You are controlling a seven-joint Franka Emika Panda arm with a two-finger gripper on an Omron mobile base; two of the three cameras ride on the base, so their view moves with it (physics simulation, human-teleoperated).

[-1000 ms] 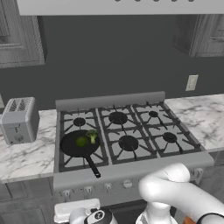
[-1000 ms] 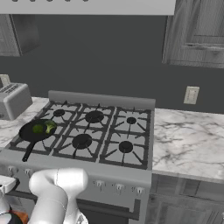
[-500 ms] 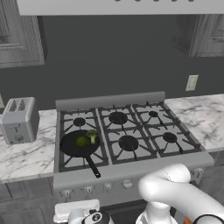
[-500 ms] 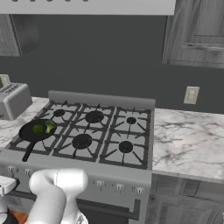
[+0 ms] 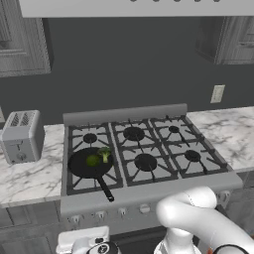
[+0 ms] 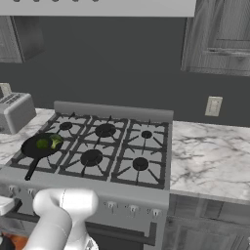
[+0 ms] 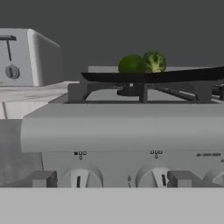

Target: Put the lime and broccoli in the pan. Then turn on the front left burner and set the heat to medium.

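The black pan [image 5: 84, 168] sits on the front left burner [image 7: 131, 91], its long handle [image 5: 105, 190] pointing toward the stove's front edge. Inside it the lime [image 5: 93, 160] lies next to the broccoli [image 5: 104, 154], which stands just right of it; both also show over the pan rim [image 7: 153, 77] in the hand view, lime [image 7: 131, 64] and broccoli [image 7: 154, 60]. My gripper [image 7: 111, 179] is open and holds nothing. It hangs low in front of the stove, facing the control panel, with a knob [image 7: 80, 178] just inside its left fingertip [image 7: 43, 178].
More knobs [image 7: 157, 177] line the stove's front panel. A silver toaster [image 5: 21, 136] stands on the marble counter [image 5: 30, 178] left of the stove. Five other burners [image 5: 145, 161] carry nothing. Marble counter [image 6: 210, 156] extends to the right, with a wall outlet [image 6: 213, 106] above.
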